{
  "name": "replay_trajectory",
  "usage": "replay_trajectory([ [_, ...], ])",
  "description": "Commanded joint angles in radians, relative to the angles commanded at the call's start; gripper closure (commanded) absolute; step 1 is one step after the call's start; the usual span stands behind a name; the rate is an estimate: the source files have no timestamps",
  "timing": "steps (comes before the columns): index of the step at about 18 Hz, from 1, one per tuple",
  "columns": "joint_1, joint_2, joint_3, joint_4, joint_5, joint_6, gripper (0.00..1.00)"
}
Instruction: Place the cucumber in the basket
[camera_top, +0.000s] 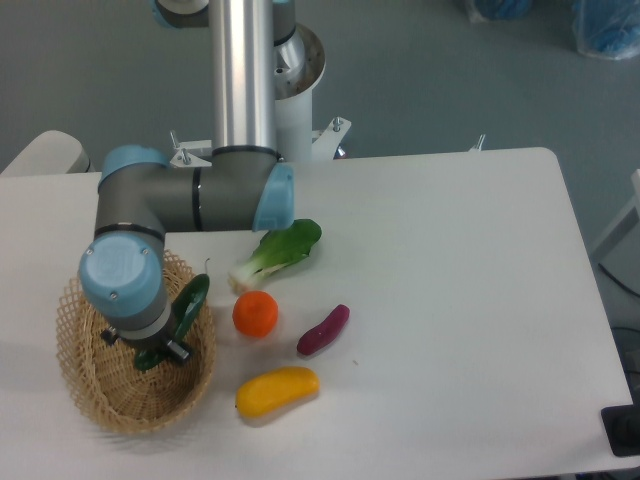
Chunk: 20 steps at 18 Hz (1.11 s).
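From the fixed camera, the arm reaches down over the left side of the table, and its claw hangs above the basket. The fingers are clamped on the cucumber, which slants up and to the right from the grip, so its upper end pokes out over the basket's right rim while its lower end peeks out dark green below the wrist. The wrist housing hides most of the fingers, so how deep the grip sits on the cucumber is hard to judge, though the cucumber is clearly carried clear of the table.

The step in hand is the release. To do it well, the claw should sit a little further left, toward the middle of the basket, so that both ends of the cucumber fall inside the rim and none of it lands across the woven edge. Lowering close to the basket floor before opening should keep the cucumber from bouncing or rolling out, and the basket is light enough that a bump could shove it.

On the table to the right lie a leafy green, an orange, a purple piece and a yellow vegetable, all well apart from the basket's inside.
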<state>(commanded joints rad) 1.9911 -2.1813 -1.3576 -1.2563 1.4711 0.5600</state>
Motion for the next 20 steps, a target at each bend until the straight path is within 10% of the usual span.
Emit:
replay_trajectory([
  [4,-0.009,-0.020,0.000,0.002,0.000,-0.023,0.74],
  [7,-0.012,-0.023,0.000,0.011,0.000,-0.017,0.00],
  [20,0.069,0.008,0.006,0.021,0.083,0.130,0.00],
])
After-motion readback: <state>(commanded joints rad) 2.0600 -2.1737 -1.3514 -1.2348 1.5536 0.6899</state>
